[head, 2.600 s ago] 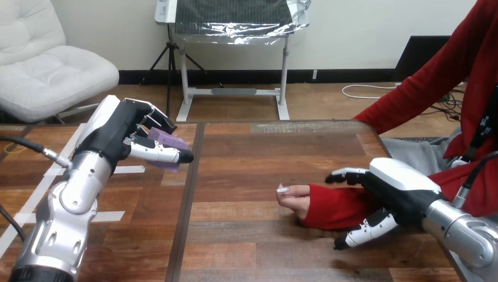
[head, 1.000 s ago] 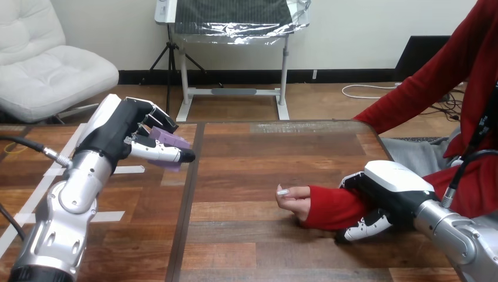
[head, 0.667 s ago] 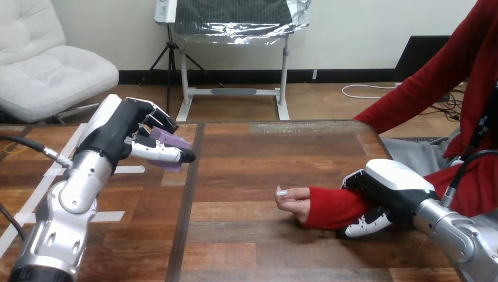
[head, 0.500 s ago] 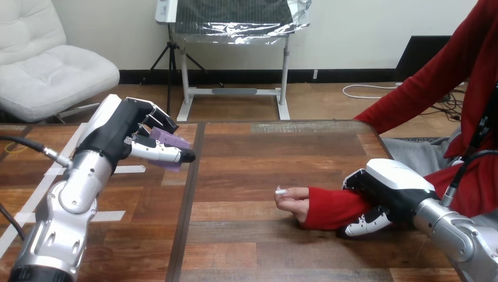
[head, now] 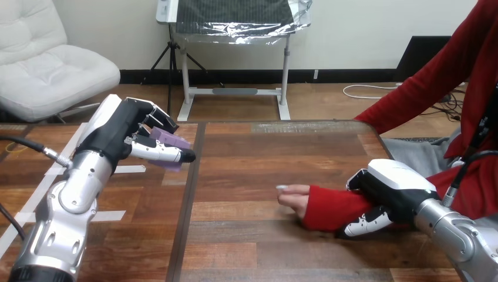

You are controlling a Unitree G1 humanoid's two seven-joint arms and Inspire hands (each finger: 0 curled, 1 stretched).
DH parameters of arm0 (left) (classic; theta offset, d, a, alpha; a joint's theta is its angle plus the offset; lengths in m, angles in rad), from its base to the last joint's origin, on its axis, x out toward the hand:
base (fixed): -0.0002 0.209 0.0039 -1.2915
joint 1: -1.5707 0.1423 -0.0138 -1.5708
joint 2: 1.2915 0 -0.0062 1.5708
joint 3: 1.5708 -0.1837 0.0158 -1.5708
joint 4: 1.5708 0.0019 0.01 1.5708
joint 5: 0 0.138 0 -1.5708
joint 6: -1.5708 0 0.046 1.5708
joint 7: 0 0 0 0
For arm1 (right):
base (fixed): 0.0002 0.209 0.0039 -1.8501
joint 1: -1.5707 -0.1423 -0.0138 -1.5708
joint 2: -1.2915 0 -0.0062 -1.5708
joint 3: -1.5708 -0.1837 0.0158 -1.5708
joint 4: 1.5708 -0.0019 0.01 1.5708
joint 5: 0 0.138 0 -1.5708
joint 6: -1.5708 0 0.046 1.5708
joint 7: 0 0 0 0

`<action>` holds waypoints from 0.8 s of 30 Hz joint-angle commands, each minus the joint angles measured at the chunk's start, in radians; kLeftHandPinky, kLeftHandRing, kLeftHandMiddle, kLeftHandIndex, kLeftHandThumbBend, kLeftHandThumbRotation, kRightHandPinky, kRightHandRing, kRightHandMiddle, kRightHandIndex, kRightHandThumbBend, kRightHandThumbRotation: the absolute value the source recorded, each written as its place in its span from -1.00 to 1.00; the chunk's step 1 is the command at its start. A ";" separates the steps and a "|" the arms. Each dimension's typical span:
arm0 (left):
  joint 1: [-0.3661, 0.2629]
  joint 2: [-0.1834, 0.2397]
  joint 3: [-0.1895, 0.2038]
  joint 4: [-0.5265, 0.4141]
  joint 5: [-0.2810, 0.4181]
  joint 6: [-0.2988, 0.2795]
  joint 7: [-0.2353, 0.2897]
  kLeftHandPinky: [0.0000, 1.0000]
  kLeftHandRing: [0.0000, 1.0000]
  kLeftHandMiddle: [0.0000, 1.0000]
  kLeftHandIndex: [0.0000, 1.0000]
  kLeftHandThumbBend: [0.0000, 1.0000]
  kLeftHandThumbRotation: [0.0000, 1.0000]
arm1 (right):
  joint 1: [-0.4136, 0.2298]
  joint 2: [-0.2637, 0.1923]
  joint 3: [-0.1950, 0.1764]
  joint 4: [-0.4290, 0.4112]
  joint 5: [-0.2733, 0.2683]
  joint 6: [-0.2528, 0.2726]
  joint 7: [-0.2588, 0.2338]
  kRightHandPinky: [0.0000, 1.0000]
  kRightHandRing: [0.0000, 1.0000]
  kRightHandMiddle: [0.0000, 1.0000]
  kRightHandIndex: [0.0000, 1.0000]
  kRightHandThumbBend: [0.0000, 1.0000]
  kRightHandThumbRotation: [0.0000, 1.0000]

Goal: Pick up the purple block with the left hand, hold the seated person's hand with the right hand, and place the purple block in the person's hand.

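My left hand (head: 126,132) hangs raised, well to the left of the person's hand (head: 292,197) and farther from me, with the purple block (head: 167,141) pinched between its thumb in front and its curled fingers behind. I judge the block to be light and rigid. It has flat faces and crisp edges and shows no sag or dent under the fingers, so it should tolerate a firm squeeze. Those smooth faces could slide if the pinch loosens, so I want pressure on two opposite flat sides rather than on a corner. Much of the block sits behind the thumb and fingers, and only its upper face and one lower corner show. I cannot tell its full shape or how deep it sits in the grasp. Between the block and the person's hand lies bare wooden table (head: 252,153). The person's hand rests on that table, fingers pointing left and held loosely together. I cannot tell whether the palm is turned up enough to receive anything, and a red sleeve (head: 329,208) covers it nearly to the knuckles. Just right of the person's hand, my right hand (head: 390,191) wraps the person's wrist over the sleeve, white back on top and thumb curled under the near side. Its fingers go over the far side, where the hand's own shell hides their tips, so I cannot judge how snug that hold is.
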 commanded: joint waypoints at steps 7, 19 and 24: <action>-0.051 -0.030 0.024 -0.003 -0.028 -0.051 0.035 -0.36 -0.28 -0.19 -0.17 0.66 -1.00 | -0.063 -0.008 -0.030 -0.012 0.037 -0.022 -0.040 -0.59 -0.53 -0.43 -0.45 0.33 -0.24; -0.069 -0.071 0.018 0.059 -0.043 -0.100 0.068 -0.19 -0.17 -0.15 -0.15 0.65 -1.00 | -0.061 -0.020 -0.062 -0.050 0.083 -0.032 -0.023 -0.57 -0.52 -0.43 -0.45 0.33 -0.22; -0.084 -0.093 0.021 0.098 -0.054 -0.126 0.069 -0.18 -0.16 -0.15 -0.15 0.66 -1.00 | -0.060 -0.030 -0.066 -0.073 0.103 -0.040 -0.019 -0.58 -0.52 -0.44 -0.45 0.33 -0.19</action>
